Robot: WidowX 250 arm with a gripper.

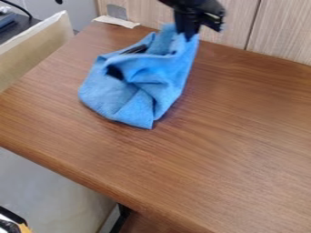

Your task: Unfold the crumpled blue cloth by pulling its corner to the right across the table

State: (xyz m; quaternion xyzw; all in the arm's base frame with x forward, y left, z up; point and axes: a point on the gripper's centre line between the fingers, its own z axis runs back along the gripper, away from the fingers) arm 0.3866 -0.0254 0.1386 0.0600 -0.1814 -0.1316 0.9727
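The black gripper (187, 32) hangs down at the top of the camera view, right of centre, shut on the upper right corner of a blue cloth (137, 91). That corner is pulled up into a peak, while the rest lies crumpled and folded on the brown wooden table (224, 136). A dark, thin object (135, 49) shows among the folds near the cloth's upper left edge; what it is I cannot tell. Another dark patch shows in a fold opening just below it. The fingertips are partly hidden by the cloth.
A light wood-grain panel (282, 29) stands along the table's back edge. At the back left corner are a small metal plate (117, 12) and whitish tape (115, 21). A tan board (33, 52) rises beyond the left edge. The table's front edge runs down to the lower right.
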